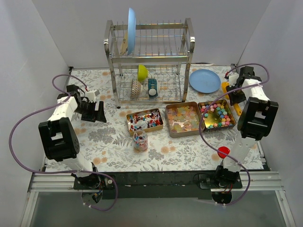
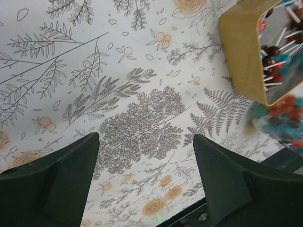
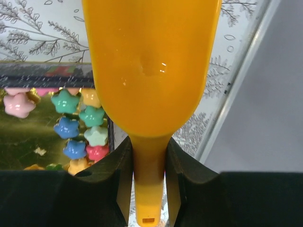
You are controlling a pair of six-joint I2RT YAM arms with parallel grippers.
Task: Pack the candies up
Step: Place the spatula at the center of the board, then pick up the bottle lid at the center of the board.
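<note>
Three open tins hold candies: red, white and blue ones (image 1: 145, 121), pale orange-pink translucent ones (image 1: 183, 118), and bright star-shaped ones (image 1: 217, 114). A small clear jar (image 1: 140, 140) with mixed candies stands in front of the left tin. My right gripper (image 1: 233, 92) is shut on the handle of the orange-yellow scoop (image 3: 151, 66), right of the star tin. The scoop bowl hangs beside the star candies (image 3: 75, 123). My left gripper (image 1: 97, 112) is open and empty over the floral cloth, left of the left tin (image 2: 246, 52). The blurred jar (image 2: 279, 118) shows at the right edge of the left wrist view.
A red round lid (image 1: 223, 152) lies near the right arm's base. A metal dish rack (image 1: 150, 61) with a blue plate, yellow bowl and cups stands at the back. A blue plate (image 1: 204, 81) lies beside it. The table's right edge (image 3: 236, 80) is close to the scoop.
</note>
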